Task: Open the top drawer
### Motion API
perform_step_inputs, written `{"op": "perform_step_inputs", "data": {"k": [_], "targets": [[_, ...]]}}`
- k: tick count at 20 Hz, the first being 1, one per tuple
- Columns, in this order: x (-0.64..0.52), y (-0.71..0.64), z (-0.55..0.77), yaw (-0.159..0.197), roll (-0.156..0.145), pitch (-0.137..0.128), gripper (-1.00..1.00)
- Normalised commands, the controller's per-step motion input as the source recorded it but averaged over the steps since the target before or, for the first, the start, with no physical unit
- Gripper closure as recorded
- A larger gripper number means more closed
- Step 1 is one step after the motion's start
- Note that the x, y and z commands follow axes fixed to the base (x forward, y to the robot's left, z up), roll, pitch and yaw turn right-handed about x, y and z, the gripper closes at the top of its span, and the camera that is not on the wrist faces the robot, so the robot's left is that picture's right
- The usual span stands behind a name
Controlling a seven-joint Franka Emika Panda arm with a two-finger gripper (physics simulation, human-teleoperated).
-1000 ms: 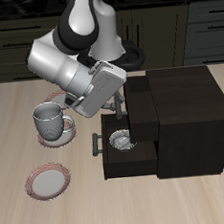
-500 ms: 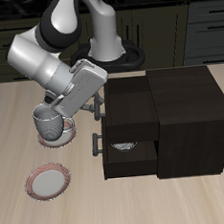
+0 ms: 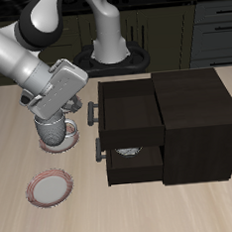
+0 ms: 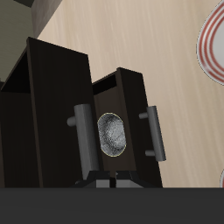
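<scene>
The dark brown cabinet (image 3: pixel 188 122) stands on the table. Its top drawer (image 3: pixel 127 107) is pulled well out, with its grey bar handle (image 3: pixel 93 110) at the front; the handle also shows in the wrist view (image 4: pixel 80 116). My gripper (image 3: pixel 80 103) hangs just off that handle, a little above it, and looks nearly closed and empty. No finger shows round the handle in the wrist view. The lower drawer (image 3: pixel 132 164) is also out, with a bowl (image 4: pixel 112 136) inside it and its own handle (image 4: pixel 153 131).
A grey mug (image 3: pixel 51 126) sits on a red-rimmed plate beside the drawers, right under my arm. A second red-rimmed plate (image 3: pixel 50 186) lies nearer the table's front edge and also shows in the wrist view (image 4: pixel 214 44).
The top drawer has slid out from partly open to well open. My arm swung away from the cabinet towards the mug, and the gripper has let go of the handle.
</scene>
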Motion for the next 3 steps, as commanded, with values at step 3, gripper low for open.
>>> {"op": "perform_step_inputs", "data": {"k": [3], "targets": [[-0.06, -0.36, 0.09, 0.001, -0.047, -0.015, 1.00]]}}
